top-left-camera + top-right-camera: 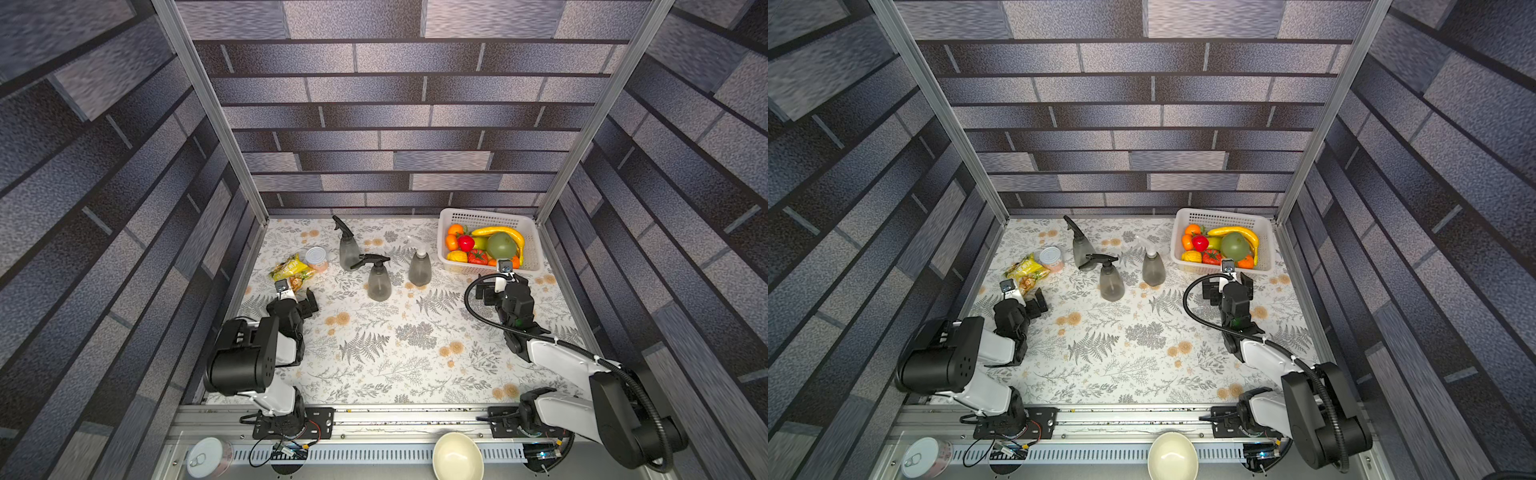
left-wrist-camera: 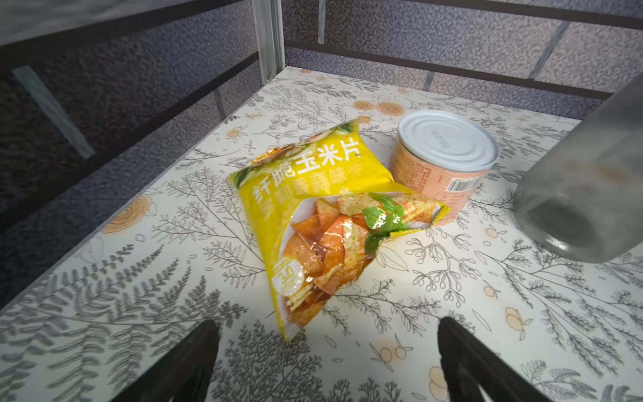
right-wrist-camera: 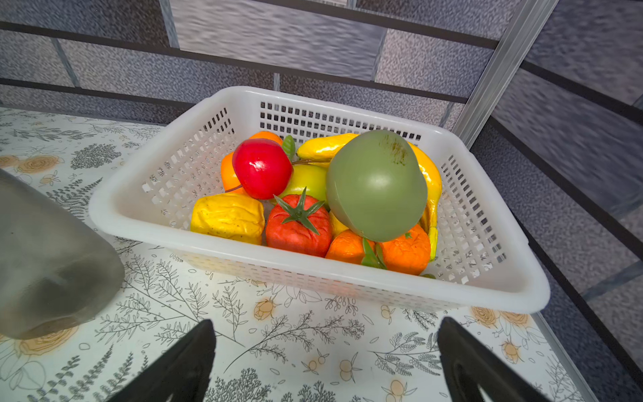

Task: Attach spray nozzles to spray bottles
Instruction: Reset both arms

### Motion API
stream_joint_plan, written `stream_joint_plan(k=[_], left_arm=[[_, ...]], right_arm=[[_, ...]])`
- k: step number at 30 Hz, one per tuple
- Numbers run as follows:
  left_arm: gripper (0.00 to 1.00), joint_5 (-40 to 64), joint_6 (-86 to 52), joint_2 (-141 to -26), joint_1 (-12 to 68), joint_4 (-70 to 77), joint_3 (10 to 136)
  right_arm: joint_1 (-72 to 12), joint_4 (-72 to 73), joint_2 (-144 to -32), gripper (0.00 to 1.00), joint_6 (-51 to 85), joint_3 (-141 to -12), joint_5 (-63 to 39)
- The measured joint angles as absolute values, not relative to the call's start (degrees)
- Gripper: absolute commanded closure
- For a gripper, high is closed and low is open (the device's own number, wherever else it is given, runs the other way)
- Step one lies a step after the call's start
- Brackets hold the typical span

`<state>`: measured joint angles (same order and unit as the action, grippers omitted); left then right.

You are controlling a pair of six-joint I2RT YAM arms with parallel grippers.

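Three bottles (image 1: 378, 284) stand upright, nozzles (image 1: 372, 261) seated, slightly far of and between the left gripper (image 1: 296, 296) and right gripper (image 1: 500, 286), both spread and empty.

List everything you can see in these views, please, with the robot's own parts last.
bottles: three, smoky grey, upright, back middle of table
nozzles: three, two black and one white, on the bottle necks
bag: one, yellow, back left
cans: two, silver-lidded; one pink beside bag, one on front ledge
basket: one, white, back right corner
fruit: several, red, orange, yellow, green, in basket
bowl: one, cream, front ledge
left end effector: one, black, open, empty, near bag
right end effector: one, black, open, empty, near basket
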<state>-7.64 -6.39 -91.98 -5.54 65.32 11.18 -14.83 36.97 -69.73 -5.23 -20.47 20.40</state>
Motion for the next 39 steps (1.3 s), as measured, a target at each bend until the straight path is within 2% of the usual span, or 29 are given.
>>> stream_joint_plan(k=[6,12,14,21,39], left_arm=[[0.0,-3.4,-6.0,-90.6,-5.5,62.0,17.1],[0.0,-0.5,-5.6,-90.4,-5.7,56.8,21.6],[0.0,0.0,-5.4,-90.4,-5.7,55.6,21.6],[0.0,0.8,-4.9,-90.4,-5.7,53.8,21.6],[0.0,2.4,-3.9,-90.4,-5.3,51.1,22.6]], right_arm=[[-11.7,40.1,-73.4,0.0,-5.7,-20.1,17.3],[-7.7,56.8,-88.2,0.0,-4.5,-16.5,15.2],[-6.9,56.9,-90.1,0.0,-3.4,-15.1,15.5],[-4.4,55.6,-89.6,0.0,-0.9,-19.8,14.5],[-4.4,55.4,-89.4,0.0,-0.2,-19.9,13.6]])
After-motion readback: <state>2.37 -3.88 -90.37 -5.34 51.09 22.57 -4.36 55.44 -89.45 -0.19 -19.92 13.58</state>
